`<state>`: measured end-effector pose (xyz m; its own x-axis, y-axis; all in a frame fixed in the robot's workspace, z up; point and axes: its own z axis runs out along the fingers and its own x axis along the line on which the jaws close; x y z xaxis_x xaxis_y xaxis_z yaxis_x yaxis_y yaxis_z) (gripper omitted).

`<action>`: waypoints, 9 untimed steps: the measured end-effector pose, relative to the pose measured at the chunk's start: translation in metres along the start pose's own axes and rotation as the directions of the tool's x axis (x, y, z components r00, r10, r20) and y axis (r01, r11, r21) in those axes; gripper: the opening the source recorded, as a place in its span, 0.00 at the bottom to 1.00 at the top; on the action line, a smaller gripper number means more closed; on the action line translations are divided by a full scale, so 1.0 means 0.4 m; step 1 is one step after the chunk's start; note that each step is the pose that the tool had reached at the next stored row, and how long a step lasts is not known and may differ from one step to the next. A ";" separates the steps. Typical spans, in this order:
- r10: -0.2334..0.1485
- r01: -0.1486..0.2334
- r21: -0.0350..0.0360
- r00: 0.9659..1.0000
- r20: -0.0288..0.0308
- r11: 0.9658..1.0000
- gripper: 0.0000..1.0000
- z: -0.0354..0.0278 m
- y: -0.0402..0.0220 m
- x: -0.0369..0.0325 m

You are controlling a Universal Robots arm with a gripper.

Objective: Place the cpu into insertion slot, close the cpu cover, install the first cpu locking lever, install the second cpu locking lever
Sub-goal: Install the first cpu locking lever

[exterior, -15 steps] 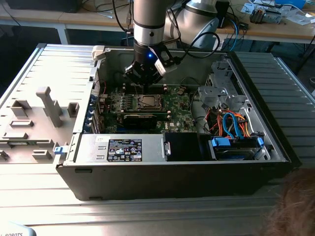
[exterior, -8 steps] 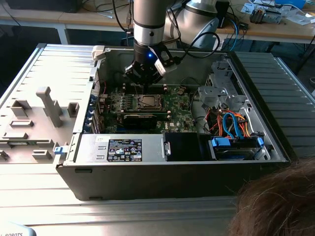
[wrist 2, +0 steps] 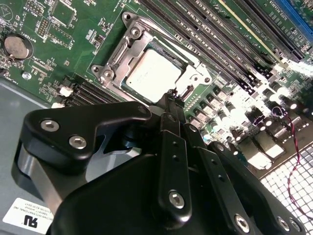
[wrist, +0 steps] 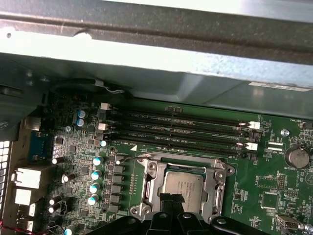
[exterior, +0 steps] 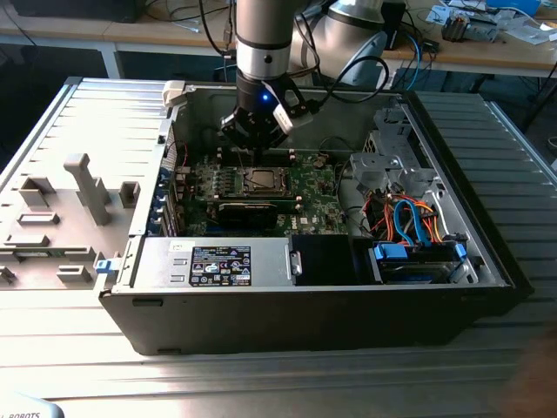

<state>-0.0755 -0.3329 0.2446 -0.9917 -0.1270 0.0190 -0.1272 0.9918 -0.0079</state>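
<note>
Second wrist view: gripper, fingers together and empty, hovers just beside the cpu, seated inside the cpu cover.

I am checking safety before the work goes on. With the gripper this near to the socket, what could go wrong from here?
1. The gripper hangs just at the edge of the cpu cover, which lies over the cpu. A slightly off push might scrape the frame or the chip.
2. The memory slots run close beside the insertion slot, so a sideways drift could knock them.
</note>
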 end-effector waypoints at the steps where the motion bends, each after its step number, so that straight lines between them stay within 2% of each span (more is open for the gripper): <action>1: 0.001 -0.001 0.000 1.000 0.000 1.000 0.11 0.000 0.001 0.000; 4: 0.004 -0.004 0.000 1.000 0.000 1.000 0.11 -0.002 0.004 0.001; 9: 0.010 -0.010 0.000 1.000 0.001 1.000 0.11 -0.007 0.007 0.020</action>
<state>-0.0839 -0.3310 0.2473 -0.9929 -0.1175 0.0175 -0.1177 0.9930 -0.0080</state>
